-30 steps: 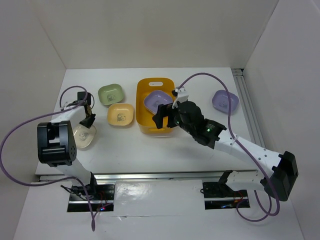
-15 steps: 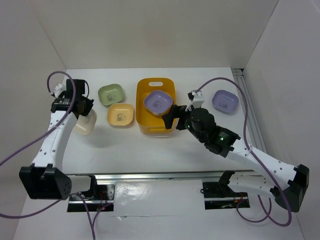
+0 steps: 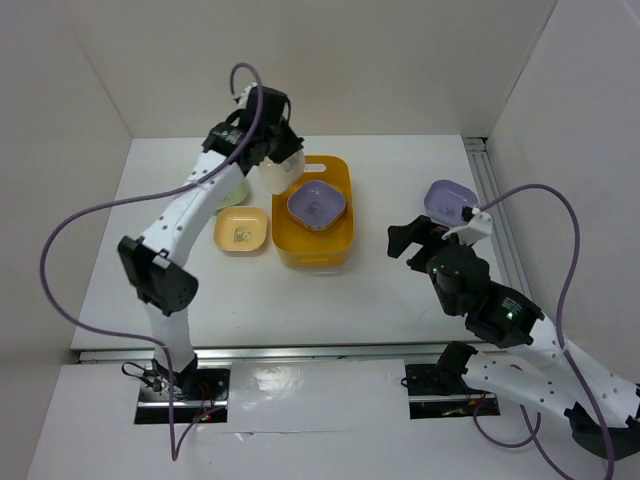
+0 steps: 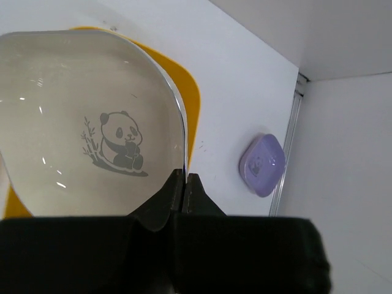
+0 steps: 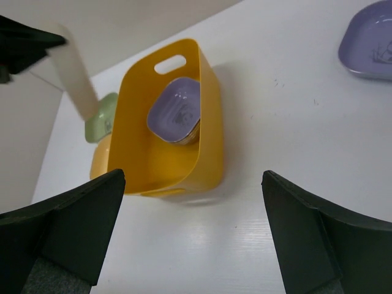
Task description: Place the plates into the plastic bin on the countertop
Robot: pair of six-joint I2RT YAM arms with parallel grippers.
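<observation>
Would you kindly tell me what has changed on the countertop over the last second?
The left gripper lifted the cream panda plate off the countertop's left side and carried it to the yellow-orange bin's far left corner. The right gripper, open, drew back rightward from the bin. The lavender plate in the bin, the yellow plate, the green plate and the second lavender plate stayed put.

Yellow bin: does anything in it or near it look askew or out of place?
Only slightly. The lavender plate inside the bin sits turned against the walls. The cream plate is on edge near the far left corner, but the left fingers hold it.
</observation>
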